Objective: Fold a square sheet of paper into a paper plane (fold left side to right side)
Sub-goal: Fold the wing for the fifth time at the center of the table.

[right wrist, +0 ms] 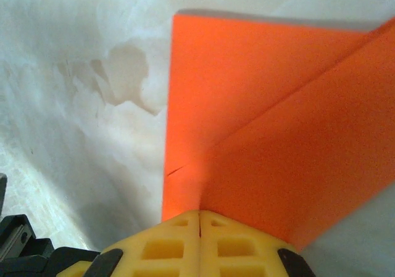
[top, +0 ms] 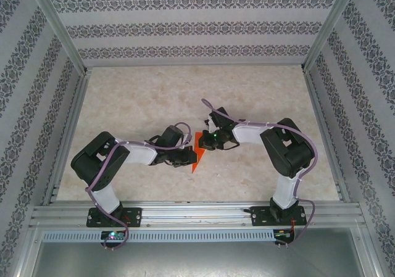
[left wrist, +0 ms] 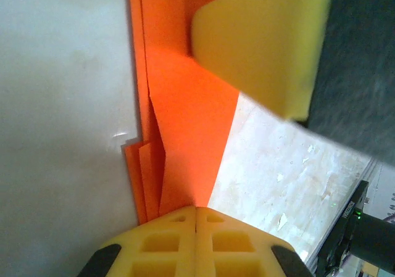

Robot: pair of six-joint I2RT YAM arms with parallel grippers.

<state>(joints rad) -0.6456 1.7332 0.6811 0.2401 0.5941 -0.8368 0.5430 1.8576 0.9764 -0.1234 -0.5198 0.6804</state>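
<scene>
The square sheet of paper (top: 197, 153) is bright orange-red, folded into layers, and sits mid-table between both arms. My left gripper (top: 185, 158) is at its left edge. In the left wrist view the yellow fingertips (left wrist: 185, 218) are closed together, and a tapering flap of the paper (left wrist: 185, 135) runs into their seam. My right gripper (top: 208, 142) meets the sheet from the right. Its fingers (right wrist: 179, 224) are also closed, with a creased fold of the paper (right wrist: 259, 135) ending at their tips. One right finger (left wrist: 259, 42) lies over the sheet's far part.
The pale marbled tabletop (top: 185, 98) is walled by patterned panels on three sides. An aluminium rail (top: 197, 212) carrying both arm bases runs along the near edge. Purple cables loop over each arm.
</scene>
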